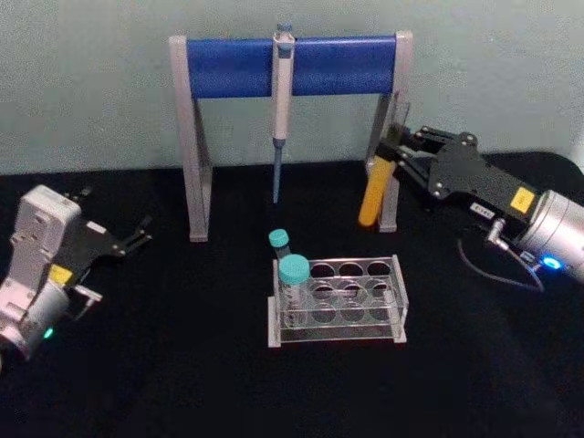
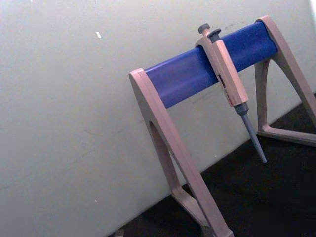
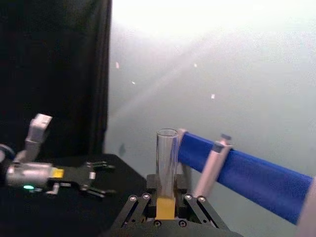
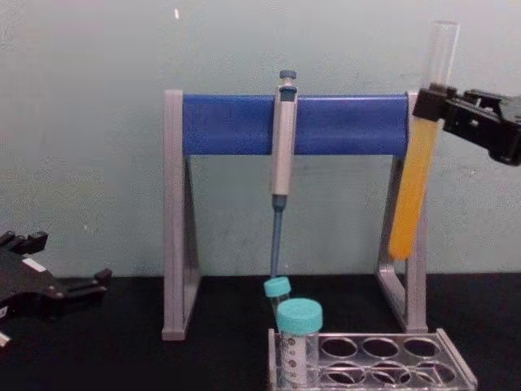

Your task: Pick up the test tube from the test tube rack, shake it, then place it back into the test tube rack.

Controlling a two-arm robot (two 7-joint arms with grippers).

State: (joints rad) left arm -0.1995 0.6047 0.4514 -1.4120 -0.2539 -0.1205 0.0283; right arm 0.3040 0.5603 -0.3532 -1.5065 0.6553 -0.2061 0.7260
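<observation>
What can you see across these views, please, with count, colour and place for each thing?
test tube: one, clear with orange-yellow liquid, held above the table beside the stand's right leg.
test tube rack: one, clear, on the table, front centre.
teal-capped tubes: two, clear, in the rack's left end.
pipette stand: one, grey legs, blue bar, by the back wall.
pipette: one, grey, hanging mid-bar.
table: one, black.
left gripper: one, black, open, over the table's left.
right gripper: one, black, shut on the test tube.

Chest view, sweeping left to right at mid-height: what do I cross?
Open left tool → stand's left leg → pipette → test tube, gripped near its top by the right tool reaching in from the right edge.
</observation>
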